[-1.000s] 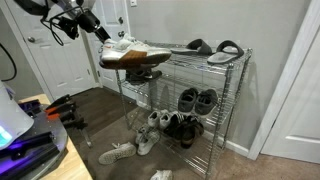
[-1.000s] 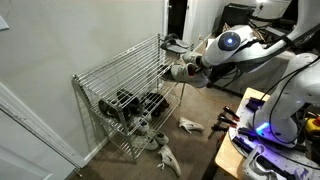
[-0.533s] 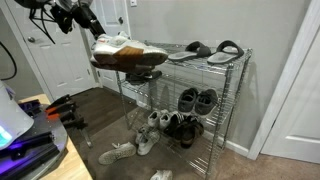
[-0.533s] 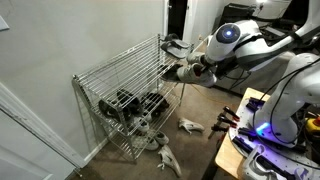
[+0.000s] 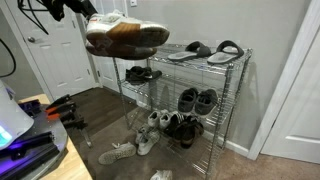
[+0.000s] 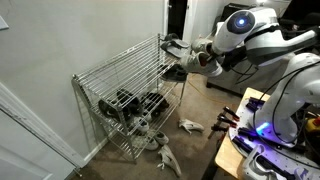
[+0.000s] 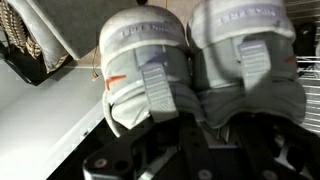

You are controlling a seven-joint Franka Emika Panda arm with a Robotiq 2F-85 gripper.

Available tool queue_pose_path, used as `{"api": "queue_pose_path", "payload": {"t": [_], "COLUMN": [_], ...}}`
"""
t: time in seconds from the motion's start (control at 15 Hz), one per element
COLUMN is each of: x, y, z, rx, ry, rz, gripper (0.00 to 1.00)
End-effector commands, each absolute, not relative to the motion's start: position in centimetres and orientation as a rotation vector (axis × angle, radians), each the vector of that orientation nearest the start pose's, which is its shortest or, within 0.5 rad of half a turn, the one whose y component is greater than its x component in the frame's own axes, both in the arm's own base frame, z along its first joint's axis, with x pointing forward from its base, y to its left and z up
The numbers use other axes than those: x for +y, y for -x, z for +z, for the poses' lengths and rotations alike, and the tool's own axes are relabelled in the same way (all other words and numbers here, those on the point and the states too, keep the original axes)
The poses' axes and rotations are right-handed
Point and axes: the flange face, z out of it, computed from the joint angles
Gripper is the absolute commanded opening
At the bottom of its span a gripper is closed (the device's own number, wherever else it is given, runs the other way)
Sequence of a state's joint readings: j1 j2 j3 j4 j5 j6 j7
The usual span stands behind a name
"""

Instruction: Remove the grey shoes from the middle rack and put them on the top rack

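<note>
My gripper (image 5: 86,16) is shut on the pair of grey shoes (image 5: 125,35) and holds them in the air by their heels, above and beside the near end of the top rack (image 5: 190,63). In the wrist view both grey shoes (image 7: 150,70) fill the frame side by side, heel tabs towards the camera, with the gripper (image 7: 196,112) clamped between them. In an exterior view the gripper (image 6: 213,56) holds the shoes (image 6: 176,66) at the end of the top rack (image 6: 125,62). The middle rack (image 5: 168,90) carries small black shoes (image 5: 141,73).
Grey-and-black slide sandals (image 5: 205,48) lie on the top rack. Dark shoes (image 5: 196,100) and more pairs (image 5: 180,128) fill the lower tiers. Loose white sneakers (image 5: 128,148) lie on the floor by the rack. A white door stands behind my arm.
The gripper has lifted the grey shoes from about top-rack level to clearly above it and drawn them slightly away from the rack.
</note>
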State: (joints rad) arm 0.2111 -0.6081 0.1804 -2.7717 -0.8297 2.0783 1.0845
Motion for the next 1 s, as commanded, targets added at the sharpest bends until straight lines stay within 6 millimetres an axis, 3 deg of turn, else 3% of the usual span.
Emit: {"api": "queue_pose_path", "payload": {"t": [0.0, 0.2, 0.4, 0.67, 0.93], "x": [10.1, 11.8, 14.0, 15.8, 15.1], "y": [-31.8, -33.2, -35.7, -40.9, -47.4], "z": [43.9, 44.4, 43.8, 43.2, 42.9], "rx": [-0.298, -0.257, -0.180, -0.146, -0.229], "ry": [-2.338, -2.366, -2.408, -2.437, -2.494], "rz": [0.700, 0.802, 0.886, 0.987, 1.037], "gripper": [0.05, 0.05, 0.05, 0.05, 0.05]}}
